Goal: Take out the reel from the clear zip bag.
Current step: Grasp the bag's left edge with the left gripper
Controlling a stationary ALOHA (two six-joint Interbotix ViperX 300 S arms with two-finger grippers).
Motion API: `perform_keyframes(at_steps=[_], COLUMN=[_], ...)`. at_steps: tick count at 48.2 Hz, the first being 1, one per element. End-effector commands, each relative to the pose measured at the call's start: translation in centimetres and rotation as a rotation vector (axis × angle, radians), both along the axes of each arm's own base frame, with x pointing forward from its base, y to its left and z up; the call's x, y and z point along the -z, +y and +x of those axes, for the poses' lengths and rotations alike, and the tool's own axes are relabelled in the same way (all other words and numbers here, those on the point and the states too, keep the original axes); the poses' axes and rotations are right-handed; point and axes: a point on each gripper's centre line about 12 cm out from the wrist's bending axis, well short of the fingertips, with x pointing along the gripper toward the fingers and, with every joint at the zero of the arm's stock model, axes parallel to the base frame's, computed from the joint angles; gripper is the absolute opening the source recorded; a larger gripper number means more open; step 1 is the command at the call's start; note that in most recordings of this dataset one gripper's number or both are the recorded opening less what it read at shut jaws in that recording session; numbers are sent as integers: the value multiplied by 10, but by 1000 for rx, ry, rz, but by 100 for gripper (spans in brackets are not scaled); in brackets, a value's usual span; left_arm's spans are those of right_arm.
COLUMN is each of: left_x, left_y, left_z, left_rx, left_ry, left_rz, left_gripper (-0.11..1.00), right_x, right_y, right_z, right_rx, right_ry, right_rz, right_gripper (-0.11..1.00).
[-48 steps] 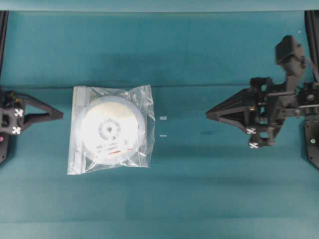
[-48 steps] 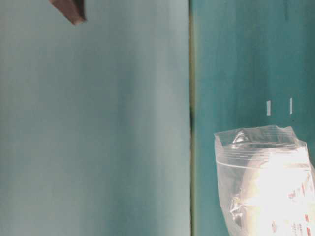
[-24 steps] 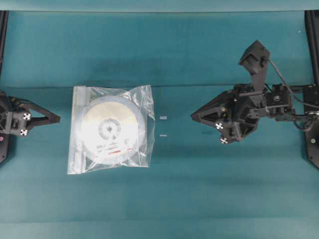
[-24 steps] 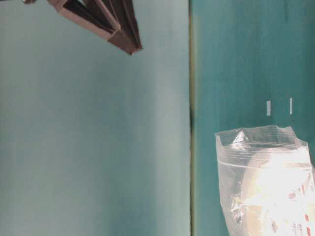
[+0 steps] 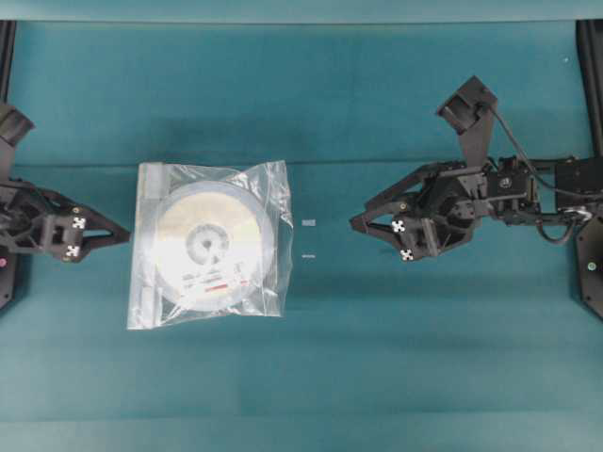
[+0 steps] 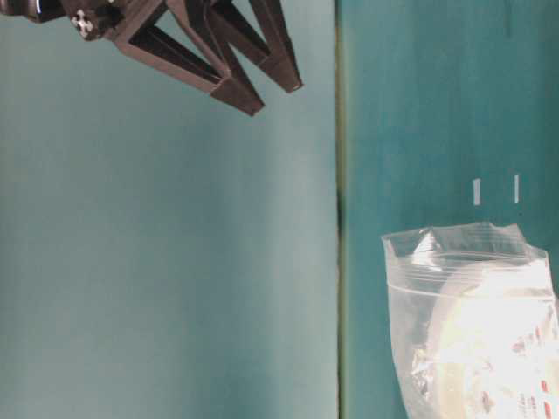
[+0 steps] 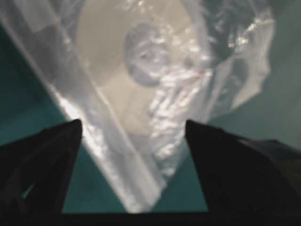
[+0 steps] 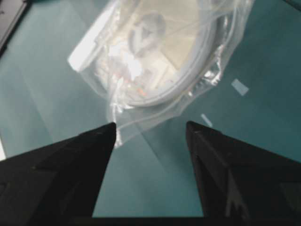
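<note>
- Left gripper (image 5: 121, 232): jaws spread wide, nothing held; just left of the bag, not touching. Best use: pinch the edge which faces this side and hold it down.
- Bag (image 5: 276, 188): flat on the table (image 5: 377, 377), left of centre, zip strip along its right edge; appears closed.
- Reel (image 5: 207, 247): wholly inside the bag, hub up.
- Tape marks (image 5: 308, 223): two small strips just right of the bag.
- Right gripper (image 5: 356, 229): jaws wide, empty, well apart to the right. Should approach low and level.
</note>
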Motion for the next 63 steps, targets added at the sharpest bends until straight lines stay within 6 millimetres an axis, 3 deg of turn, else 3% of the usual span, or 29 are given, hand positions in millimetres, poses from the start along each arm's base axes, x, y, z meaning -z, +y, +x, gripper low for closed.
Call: perform_keyframes(at_steps=[1, 19, 39, 63], left_x=[11, 37, 61, 63], left_y=[3, 11, 12, 14], left_z=[3, 14, 15, 32], left_rx=[-13, -81, -108, -107], left_ry=[15, -38, 46, 6], left_rz=[0, -42, -85, -82], left_gripper=[92, 93, 93, 92], right_x=[-6, -4, -5, -5], right_y=[-1, -2, -2, -2], right_z=[4, 5, 5, 5], right_rx=[11, 18, 20, 20], right_ry=[-26, -29, -31, -31], right_rz=[12, 17, 22, 20], right_gripper=[78, 78, 78, 78])
